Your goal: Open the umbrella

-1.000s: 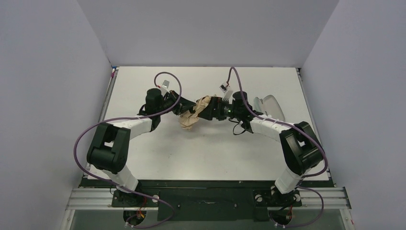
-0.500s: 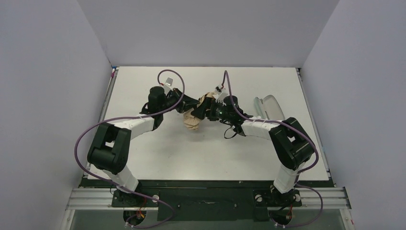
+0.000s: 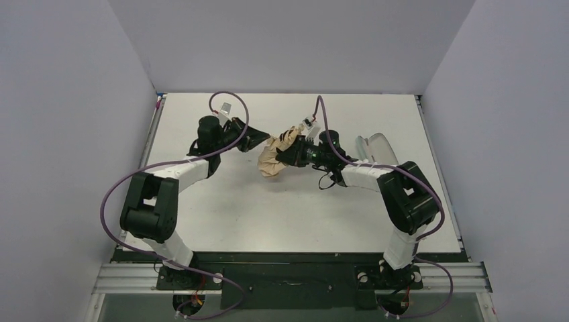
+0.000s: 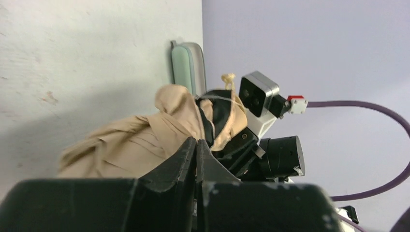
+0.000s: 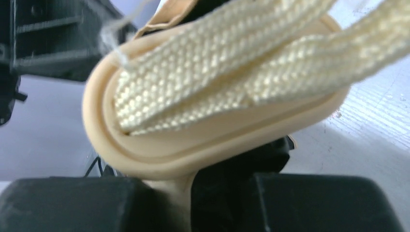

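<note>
The umbrella (image 3: 271, 162) is a crumpled peach-tan bundle hanging just above the middle of the table, with black lining showing in the left wrist view (image 4: 130, 142). My right gripper (image 3: 287, 153) is shut on its tan handle (image 5: 193, 145); the handle's neck sits between the jaws (image 5: 193, 186). A cream woven strap (image 5: 232, 63) loops out of the handle, filling the right wrist view. My left gripper (image 3: 264, 139) is a little to the left of the fabric, its fingertips touching it. Its jaws (image 4: 196, 141) are pressed together with nothing visible between them.
A pale mint-green pouch (image 3: 377, 149) lies on the white table (image 3: 295, 215) behind the right forearm, also seen beyond the fabric (image 4: 187, 63). Purple cables arch over both wrists. Grey walls enclose the table on three sides.
My right gripper has closed on the umbrella's handle. My left gripper has drawn back slightly up and to the left, and the bundle has shifted slightly up and right.
</note>
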